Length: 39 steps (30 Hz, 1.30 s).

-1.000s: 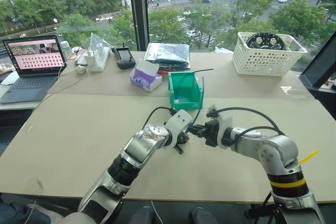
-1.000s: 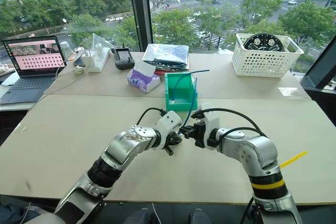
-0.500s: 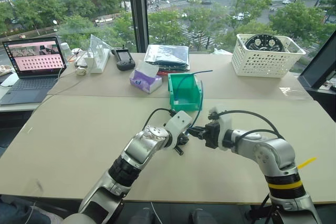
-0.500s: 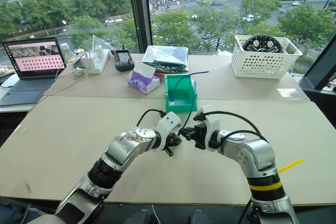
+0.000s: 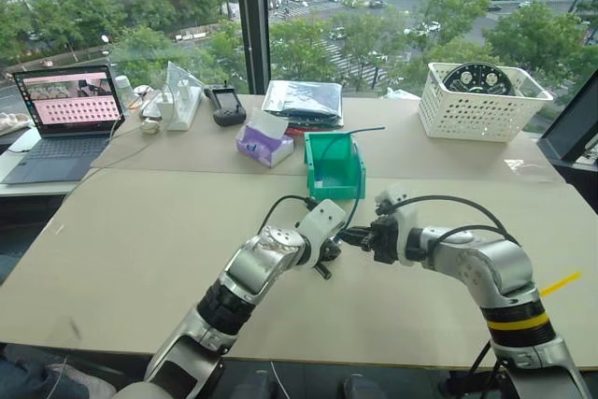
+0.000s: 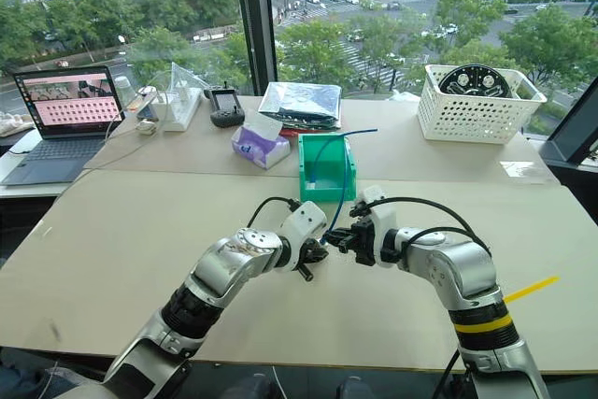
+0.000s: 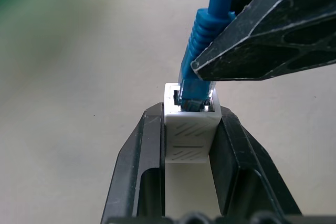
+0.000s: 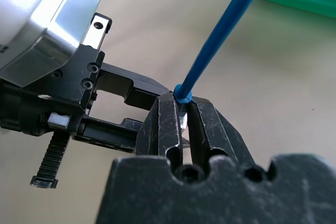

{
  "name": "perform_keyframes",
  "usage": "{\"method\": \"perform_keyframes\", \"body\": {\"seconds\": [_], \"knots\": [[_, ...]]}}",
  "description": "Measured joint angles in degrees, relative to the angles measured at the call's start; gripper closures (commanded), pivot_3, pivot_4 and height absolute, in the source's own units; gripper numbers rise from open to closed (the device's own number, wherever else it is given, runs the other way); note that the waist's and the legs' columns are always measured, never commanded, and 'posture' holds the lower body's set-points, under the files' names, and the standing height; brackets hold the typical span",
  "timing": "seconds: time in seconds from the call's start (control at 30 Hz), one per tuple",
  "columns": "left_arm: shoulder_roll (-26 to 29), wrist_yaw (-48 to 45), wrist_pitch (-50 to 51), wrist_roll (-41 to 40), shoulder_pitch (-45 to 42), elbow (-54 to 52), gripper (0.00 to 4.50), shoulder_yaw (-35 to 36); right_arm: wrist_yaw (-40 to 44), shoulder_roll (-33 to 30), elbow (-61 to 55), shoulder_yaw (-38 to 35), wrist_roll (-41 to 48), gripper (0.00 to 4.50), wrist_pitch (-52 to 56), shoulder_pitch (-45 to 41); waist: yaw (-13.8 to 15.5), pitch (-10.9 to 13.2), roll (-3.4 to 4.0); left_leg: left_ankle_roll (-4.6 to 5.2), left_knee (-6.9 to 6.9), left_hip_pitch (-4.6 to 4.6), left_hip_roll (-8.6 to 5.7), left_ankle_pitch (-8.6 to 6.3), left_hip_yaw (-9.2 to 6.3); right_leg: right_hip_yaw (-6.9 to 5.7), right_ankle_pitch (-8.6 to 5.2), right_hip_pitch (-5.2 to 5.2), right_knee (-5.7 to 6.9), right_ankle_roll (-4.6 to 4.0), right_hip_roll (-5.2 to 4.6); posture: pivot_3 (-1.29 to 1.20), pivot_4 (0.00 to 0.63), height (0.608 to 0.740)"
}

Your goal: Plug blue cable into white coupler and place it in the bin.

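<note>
No legible text, label, brand, number or sign found. The laptop point(image 5: 65, 114) screen shows a pink grid with content too small to read. The purple tissue box point(image 5: 262, 145) bears print that cannot be made out. The coupler point(image 7: 190, 129) carries only moulded hatch lines, no characters.

Left arm: we see it reach forward over the table, wrist bent rightward | left gripper point(image 7: 191, 129): fingers clamped on the white coupler point(image 7: 190, 129) | right arm: elbow out, forearm angled leftward | right gripper point(image 8: 181, 111): fingers pinched on the blue cable point(image 8: 210, 51) at its plug | grippers: tips meet.
</note>
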Motion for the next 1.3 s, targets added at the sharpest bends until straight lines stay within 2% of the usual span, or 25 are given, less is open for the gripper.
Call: {"method": "perform_keyframes", "body": {"seconds": [0.33,0.7,0.77,0.8,0.93,1.03,1.23,1.3], "knots": [[0.3,0.6,-0.1,-0.1,0.2,0.5,3.84,0.6,-1.1,1.4,-1.6,1.4,-3.6,4.5,-0.8,-0.2,-0.3,-0.2,-0.08,-0.39,-0.07,0.14,0.04,-0.23,-0.15,-0.09,-0.04,0.12,0.0,0.03,0.0,0.0,0.15,0.74],[1.8,0.2,-6.4,-2.0,0.2,2.2,3.84,0.8,-6.9,9.6,-1.7,-10.6,2.4,4.5,7.7,1.1,-0.1,-0.1,-0.03,-0.01,-0.07,-0.58,-0.09,0.01,-0.18,0.01,0.03,-0.72,0.11,-0.03,0.0,0.0,0.15,0.74],[1.8,-0.1,-7.7,-2.3,0.2,2.6,2.83,0.8,-7.9,10.3,-2.6,-12.1,3.2,4.5,8.8,1.5,0.0,-0.1,-0.03,-0.01,-0.07,-0.79,-0.18,0.01,-0.18,0.04,0.08,-0.92,0.12,-0.1,-0.08,0.0,0.15,0.74],[2.1,-0.1,-8.5,-2.4,0.2,3.2,2.69,1.3,-8.5,10.7,-3.4,-13.3,3.9,4.5,10.0,2.0,-0.1,-0.1,-0.03,-0.01,-0.07,-0.96,-0.22,0.02,-0.17,0.07,0.17,-1.09,0.13,-0.26,-0.11,0.0,0.15,0.74],[3.5,-2.2,-10.6,-5.0,1.4,3.7,1.32,5.2,-9.7,12.1,-4.7,-16.6,6.5,4.5,12.6,2.4,-0.5,0.1,-0.01,0.0,-0.09,-1.2,-0.3,0.01,-0.13,0.17,0.38,-1.48,0.23,-0.58,-0.11,0.0,0.15,0.74],[7.3,-5.1,-13.2,-6.4,2.7,2.0,0.44,6.8,-11.4,13.1,-4.7,-18.9,8.6,4.5,14.9,1.2,-1.0,0.4,0.14,0.0,-0.11,-1.21,-0.28,0.02,-0.14,0.15,0.39,-1.51,0.25,-0.61,-0.08,0.0,0.15,0.74],[16.4,-11.2,-15.6,-9.8,7.4,-2.0,0.44,14.9,-13.0,8.3,-3.0,-24.2,9.9,4.5,17.5,-4.7,-1.4,0.7,0.24,0.0,-0.11,-1.21,-0.32,0.02,-0.12,0.14,0.39,-1.49,0.21,-0.61,-0.08,0.0,0.15,0.74],[17.1,-11.5,-17.1,-10.0,8.1,-2.1,0.44,16.6,-12.7,6.8,-0.4,-23.9,9.4,4.5,16.4,-8.6,-1.4,0.7,0.25,0.01,-0.11,-1.21,-0.35,0.02,-0.09,0.15,0.39,-1.49,0.21,-0.6,-0.1,0.0,0.15,0.74]]}}
